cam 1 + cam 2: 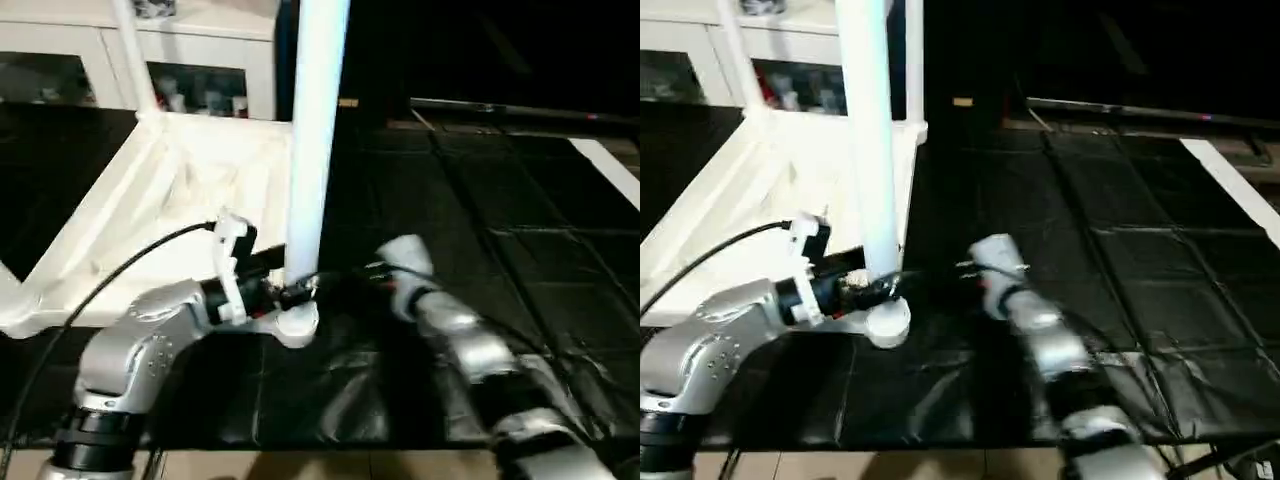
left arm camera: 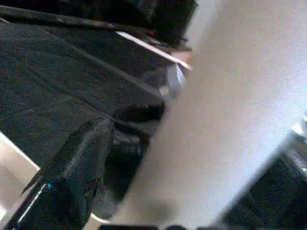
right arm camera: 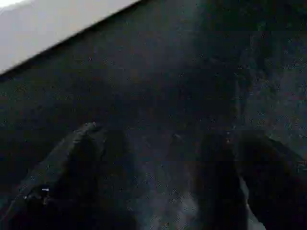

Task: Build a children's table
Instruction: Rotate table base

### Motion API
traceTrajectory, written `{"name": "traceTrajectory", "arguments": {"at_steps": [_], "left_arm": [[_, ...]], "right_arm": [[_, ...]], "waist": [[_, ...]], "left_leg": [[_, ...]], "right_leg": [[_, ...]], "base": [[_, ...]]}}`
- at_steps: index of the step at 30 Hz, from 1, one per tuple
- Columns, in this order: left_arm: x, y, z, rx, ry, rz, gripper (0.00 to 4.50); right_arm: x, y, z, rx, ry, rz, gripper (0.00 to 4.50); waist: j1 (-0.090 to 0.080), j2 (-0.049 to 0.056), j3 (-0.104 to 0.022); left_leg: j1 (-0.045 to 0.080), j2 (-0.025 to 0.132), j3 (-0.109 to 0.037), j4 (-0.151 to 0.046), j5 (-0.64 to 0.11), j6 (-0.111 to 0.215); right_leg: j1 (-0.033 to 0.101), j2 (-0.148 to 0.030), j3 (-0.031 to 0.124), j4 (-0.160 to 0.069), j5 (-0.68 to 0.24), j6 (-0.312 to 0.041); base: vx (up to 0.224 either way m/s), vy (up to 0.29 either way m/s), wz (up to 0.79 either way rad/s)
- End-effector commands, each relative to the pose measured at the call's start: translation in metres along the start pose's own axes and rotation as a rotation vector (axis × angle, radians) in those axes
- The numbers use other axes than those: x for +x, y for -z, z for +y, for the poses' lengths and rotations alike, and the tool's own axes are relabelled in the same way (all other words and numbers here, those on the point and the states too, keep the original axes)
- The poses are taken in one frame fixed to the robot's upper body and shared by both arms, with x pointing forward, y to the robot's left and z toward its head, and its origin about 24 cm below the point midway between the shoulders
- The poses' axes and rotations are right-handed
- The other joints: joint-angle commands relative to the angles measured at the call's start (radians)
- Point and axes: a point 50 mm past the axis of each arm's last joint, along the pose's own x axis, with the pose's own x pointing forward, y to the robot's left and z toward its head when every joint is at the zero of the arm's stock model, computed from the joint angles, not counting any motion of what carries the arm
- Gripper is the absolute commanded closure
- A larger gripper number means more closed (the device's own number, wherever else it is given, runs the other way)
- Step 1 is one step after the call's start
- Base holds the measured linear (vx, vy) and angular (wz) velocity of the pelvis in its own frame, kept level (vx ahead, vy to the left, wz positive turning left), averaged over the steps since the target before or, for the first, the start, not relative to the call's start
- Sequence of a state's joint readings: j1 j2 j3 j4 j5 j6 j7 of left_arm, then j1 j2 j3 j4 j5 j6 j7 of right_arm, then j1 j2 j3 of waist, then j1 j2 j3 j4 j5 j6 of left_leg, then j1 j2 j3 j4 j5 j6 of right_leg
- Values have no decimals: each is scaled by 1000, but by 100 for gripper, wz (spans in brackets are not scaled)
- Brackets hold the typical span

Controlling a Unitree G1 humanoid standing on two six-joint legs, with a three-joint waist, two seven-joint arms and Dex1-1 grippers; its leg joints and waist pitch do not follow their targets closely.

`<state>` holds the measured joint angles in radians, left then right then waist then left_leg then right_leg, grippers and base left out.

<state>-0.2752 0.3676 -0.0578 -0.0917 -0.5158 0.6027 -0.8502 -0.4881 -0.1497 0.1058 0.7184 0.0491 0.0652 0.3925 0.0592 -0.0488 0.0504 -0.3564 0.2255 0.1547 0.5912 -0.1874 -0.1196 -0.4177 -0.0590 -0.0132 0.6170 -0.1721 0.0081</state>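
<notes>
Tabletop (image 1: 150,215) lies underside up on the black floor mat (image 1: 500,250), far-left side. Three legs stand socketed: near-corner leg (image 1: 315,150), two far-corner legs (image 1: 135,55). You'd judge them light, stiff, slick plastic; take the tube low, near the socket. Left tool (image 1: 295,290) spread around the near leg's base; right tool (image 1: 350,275) spread, just beside, holding nothing.

Indoor room, probably a lab or demo space, black floor mats (image 1: 480,230) laid in panels, white cabinet (image 1: 190,60) with glass doors (small items behind the glass), pale bare floor (image 1: 330,465) at the mats' edge
</notes>
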Motion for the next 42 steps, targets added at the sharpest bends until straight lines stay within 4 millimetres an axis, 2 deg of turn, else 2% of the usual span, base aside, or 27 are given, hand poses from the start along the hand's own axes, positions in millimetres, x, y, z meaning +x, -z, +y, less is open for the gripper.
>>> {"name": "traceTrajectory", "arguments": {"at_steps": [1, 4, 5, 6, 7, 8, 9, 10, 11, 13, 14, 16, 19, 21, 22, 24, 25, 28, 29, 31, 33, 36, 38, 42], "left_arm": [[0, 2, -4, 42, 40, 38, 4], [-8, 8, 1, 106, 67, 134, 4], [-9, 9, 2, 112, 69, 143, 4], [-15, 11, 6, 150, 80, 204, 4], [-18, 12, 8, 166, 83, 227, 4], [-23, 13, 13, 190, 93, 286, 4], [-23, 13, 13, 191, 93, 288, 4], [-23, 13, 13, 191, 93, 288, 21], [-29, 14, 21, 234, 94, 369, 32], [-34, 14, 30, 283, 107, 459, 32], [-36, 14, 32, 295, 114, 481, 32], [-39, 11, 38, 305, 132, 521, 69], [-42, 7, 45, 323, 151, 572, 79], [-43, 6, 49, 338, 159, 599, 115], [-44, 6, 51, 346, 168, 614, 115], [-44, 5, 54, 348, 180, 624, 126], [-44, 5, 54, 348, 180, 624, 148], [-44, 3, 57, 348, 188, 631, 167], [-44, 3, 57, 348, 189, 631, 167], [-44, 3, 58, 343, 194, 633, 202], [-44, 3, 59, 341, 199, 635, 206], [-45, 3, 60, 343, 199, 636, 247], [-46, 3, 61, 343, 198, 636, 249], [-45, 2, 62, 345, 203, 625, 285]], "right_arm": [[-7, -5, -8, 3, -27, -26, 0], [-21, -11, -12, -46, -152, -56, 0], [-22, -12, -12, -49, -163, -58, 0], [-31, -16, -10, -73, -252, -73, 0], [-35, -17, -10, -82, -289, -77, 0], [-43, -16, -12, -124, -324, -62, 0], [-44, -16, -12, -126, -325, -61, 0], [-44, -16, -12, -126, -325, -61, 0], [-52, -14, -14, -153, -365, -38, 0], [-62, -11, -13, -164, -443, -11, 0], [-65, -10, -12, -163, -466, -4, 0], [-72, -9, -8, -147, -530, 18, 0], [-82, -10, -1, -122, -622, 37, 0], [-85, -12, 3, -116, -661, 36, 0], [-87, -13, 6, -114, -685, 36, 0], [-90, -15, 9, -112, -711, 38, 0], [-90, -15, 9, -112, -711, 38, 0], [-92, -19, 11, -107, -726, 36, 0], [-92, -19, 11, -106, -727, 36, 0], [-92, -19, 12, -103, -732, 36, 0], [-93, -19, 13, -100, -734, 38, 0], [-93, -18, 14, -97, -735, 40, 0], [-93, -19, 15, -91, -738, 40, 0], [-92, -20, 16, -89, -730, 32, 0]], "waist": [[4, 15, -63], [4, 17, -62], [5, 16, -59], [4, 21, -58], [5, 19, -57], [6, 22, -57], [5, 21, -56], [6, 23, -56], [4, 26, -55], [9, 26, -54], [9, 26, -54], [10, 26, -53], [11, 27, -54], [11, 28, -56], [11, 31, -57], [10, 31, -57], [11, 30, -57], [12, 33, -58], [12, 32, -58], [14, 33, -57], [17, 36, -58], [21, 34, -58], [24, 34, -58], [30, 35, -59]], "left_leg": [[0, -16, 23, -70, -209, -15], [1, -15, 22, -71, -207, 2], [0, -15, 22, -72, -215, 6], [0, -16, 21, -73, -228, 10], [1, -15, 21, -74, -234, 14], [3, -15, 20, -75, -242, 15], [2, -14, 20, -75, -243, 14], [4, -13, 20, -75, -246, 6], [4, -14, 19, -77, -258, 0], [9, -16, 19, -75, -280, 11], [7, -15, 18, -76, -282, 11], [6, -14, 17, -78, -277, 5], [4, -13, 16, -78, -269, 3], [5, -12, 16, -77, -260, 4], [5, -12, 15, -77, -262, 0], [5, -11, 15, -76, -258, -3], [6, -12, 16, -77, -258, -2], [7, -11, 16, -75, -257, -8], [7, -11, 16, -75, -257, -9], [8, -10, 16, -76, -264, -11], [8, -10, 16, -76, -266, -14], [8, -10, 16, -76, -264, -16], [9, -10, 16, -76, -268, -17], [10, -9, 16, -76, -264, -21]], "right_leg": [[53, -31, 17, -59, -155, -169], [55, -31, 16, -61, -139, -178], [56, -31, 16, -64, -153, -177], [57, -30, 16, -66, -175, -175], [57, -30, 16, -69, -187, -170], [54, -32, 17, -70, -204, -168], [54, -32, 17, -71, -212, -169], [51, -34, 17, -70, -221, -176], [50, -32, 16, -73, -237, -181], [49, -31, 18, -78, -264, -168], [51, -32, 18, -75, -265, -167], [52, -34, 18, -77, -272, -174], [54, -37, 17, -74, -258, -183], [54, -38, 18, -72, -236, -191], [55, -39, 18, -70, -234, -193], [55, -40, 18, -69, -224, -201], [54, -39, 18, -70, -225, -202], [54, -40, 18, -68, -211, -212], [55, -39, 18, -68, -209, -213], [54, -41, 18, -68, -221, -212], [54, -42, 18, -68, -223, -214], [54, -41, 18, -68, -219, -213], [53, -41, 18, -68, -223, -211], [53, -42, 18, -66, -209, -213]], "base": [[0, 0, 0], [0, 0, 0], [0, 0, 0], [0, 0, 0], [0, 0, 0], [0, 0, 0], [0, 0, 0], [0, 0, 0], [0, 0, 0], [0, 0, 0], [0, 0, 0], [0, 0, 0], [0, 0, 0], [0, 0, 0], [0, 0, 0], [0, 0, 0], [0, 0, 0], [0, 0, 0], [0, 0, 0], [0, 0, 0], [0, 0, 0], [0, 0, 0], [0, 0, 0], [0, 0, 0]]}}
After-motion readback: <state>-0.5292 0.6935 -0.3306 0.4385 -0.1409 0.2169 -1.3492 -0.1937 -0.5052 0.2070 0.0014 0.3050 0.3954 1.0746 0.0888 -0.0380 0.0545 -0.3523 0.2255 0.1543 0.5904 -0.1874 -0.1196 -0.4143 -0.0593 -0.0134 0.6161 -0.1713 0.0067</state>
